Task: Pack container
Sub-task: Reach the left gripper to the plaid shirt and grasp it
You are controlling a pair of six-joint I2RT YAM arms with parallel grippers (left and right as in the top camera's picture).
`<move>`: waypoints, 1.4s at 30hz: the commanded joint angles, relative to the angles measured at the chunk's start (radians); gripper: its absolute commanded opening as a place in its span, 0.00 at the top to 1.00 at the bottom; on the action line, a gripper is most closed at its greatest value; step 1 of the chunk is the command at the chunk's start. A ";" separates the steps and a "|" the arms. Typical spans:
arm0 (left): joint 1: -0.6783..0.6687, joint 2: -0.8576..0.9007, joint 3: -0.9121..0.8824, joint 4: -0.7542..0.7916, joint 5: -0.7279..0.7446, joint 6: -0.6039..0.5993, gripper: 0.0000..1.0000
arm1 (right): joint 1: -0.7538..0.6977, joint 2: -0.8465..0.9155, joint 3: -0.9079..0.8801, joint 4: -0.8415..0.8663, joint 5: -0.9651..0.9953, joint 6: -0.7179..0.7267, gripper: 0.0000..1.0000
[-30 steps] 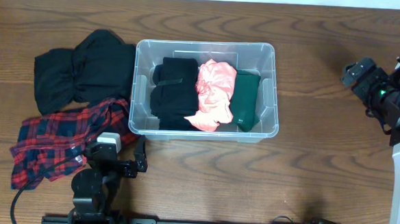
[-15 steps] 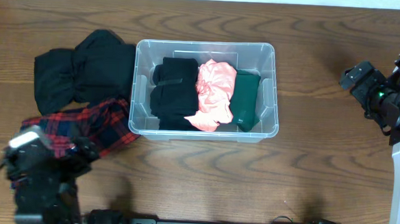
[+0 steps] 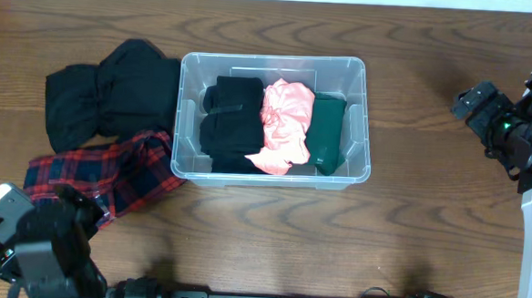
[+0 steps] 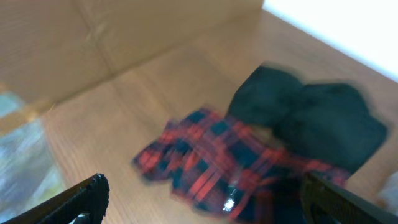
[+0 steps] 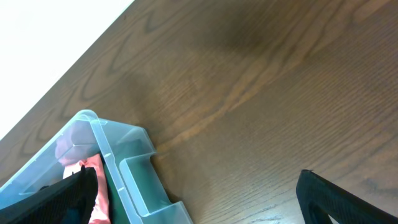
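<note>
The clear container (image 3: 365, 127) stands mid-table and holds a folded black garment (image 3: 231, 124), a pink garment (image 3: 285, 127) and a green garment (image 3: 327, 134). A red plaid shirt (image 3: 110, 168) and a black garment pile (image 3: 109, 91) lie to its left. My left gripper (image 3: 69, 216) is at the front left by the plaid shirt's near edge. The blurred left wrist view shows its fingers (image 4: 87, 196) wide apart and empty, with the plaid shirt (image 4: 217, 158) ahead. My right gripper (image 3: 472, 98) is open and empty, right of the container, whose corner (image 5: 118, 165) shows in its wrist view.
The wooden table (image 3: 271, 231) runs to a black rail along its front edge. Beyond the table's left edge, the left wrist view shows brown cardboard (image 4: 93, 43). The black pile (image 4: 317, 121) lies behind the plaid shirt there.
My left arm has swung from in front of the container's left corner to the table's front-left corner. The right gripper has shifted only slightly. The clothes have not moved.
</note>
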 commanded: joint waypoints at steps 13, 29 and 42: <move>0.571 0.635 0.142 -0.035 0.587 0.002 0.02 | -0.008 0.003 -0.003 0.000 0.010 0.007 0.01; 1.106 1.034 0.124 0.043 1.063 0.224 0.01 | -0.008 0.003 -0.003 0.000 0.010 0.007 0.01; 1.096 1.289 0.124 0.147 1.312 0.498 0.08 | -0.008 0.003 -0.003 0.000 0.010 0.007 0.01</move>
